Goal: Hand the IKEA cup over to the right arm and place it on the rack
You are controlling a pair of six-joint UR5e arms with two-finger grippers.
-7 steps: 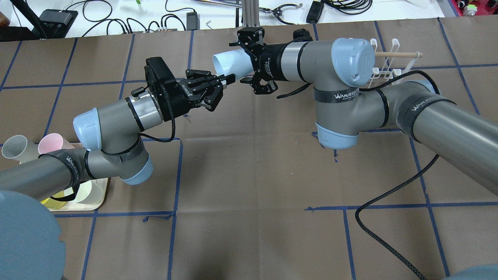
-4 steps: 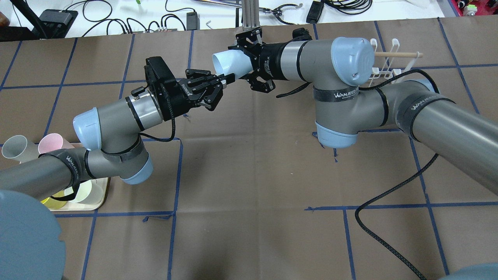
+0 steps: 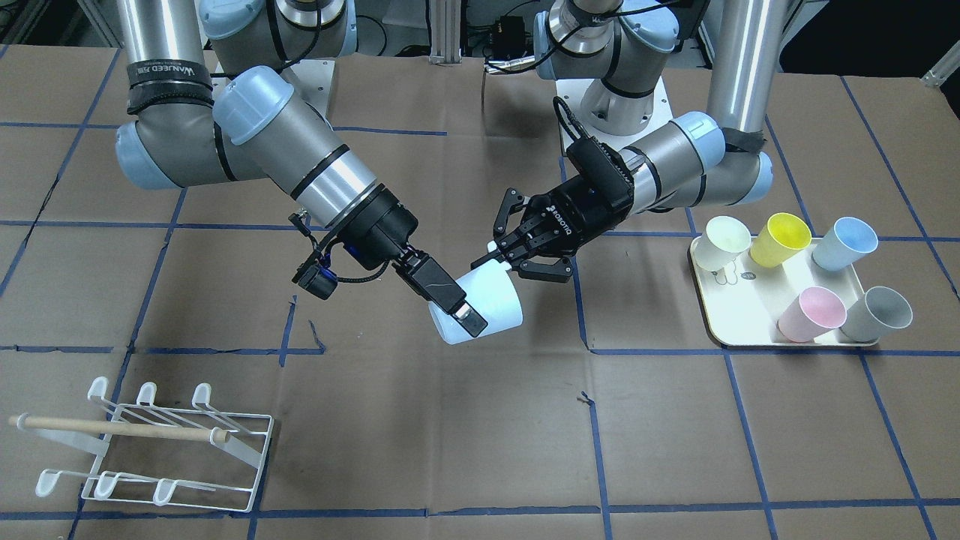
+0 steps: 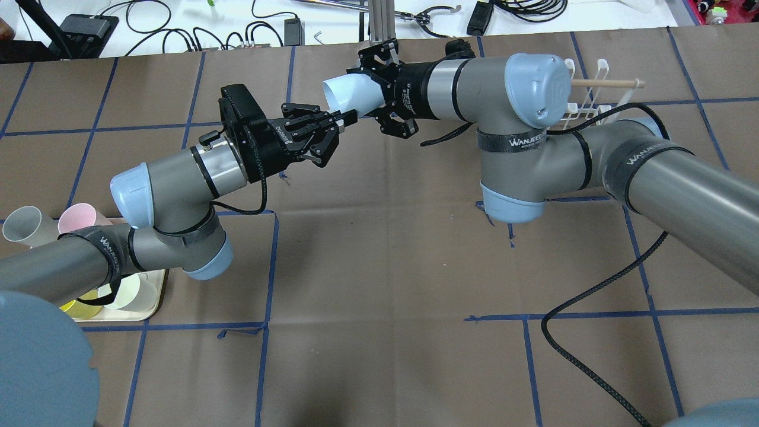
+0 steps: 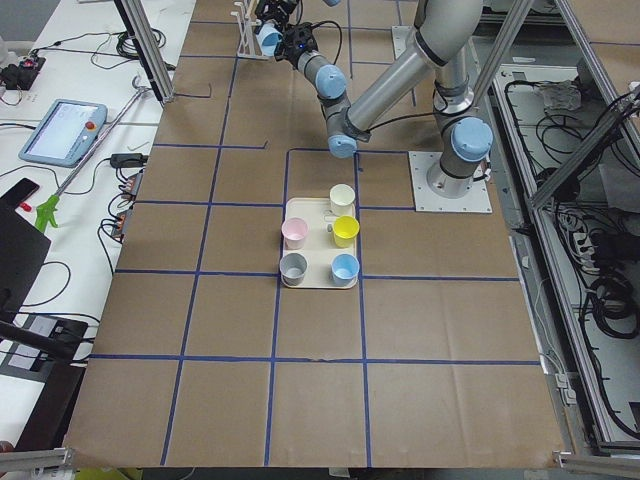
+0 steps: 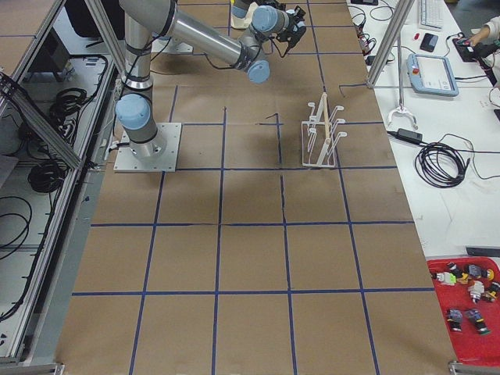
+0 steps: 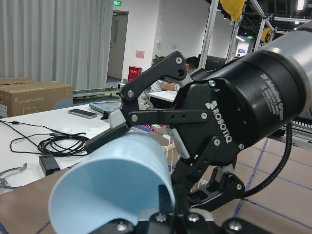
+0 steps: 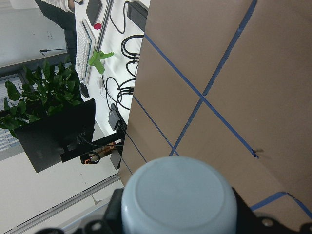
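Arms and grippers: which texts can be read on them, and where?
"WANLEED": black strap on the right arm.
"WANLEED": strap on the left arm.
"ROBOTIQ": body of the left gripper, holding the cup.
"ROBOTIQ": body of the right gripper, left wrist view.
Too blurred to read: the smaller white print beside it.

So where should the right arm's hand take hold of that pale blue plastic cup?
Around the closed-bottom end of the pale blue plastic cup, across its round wall, coming from the base side. The cup hangs sideways with its rim pinched by the left hand, so only the bottom half is free; the right hand straddles it there.
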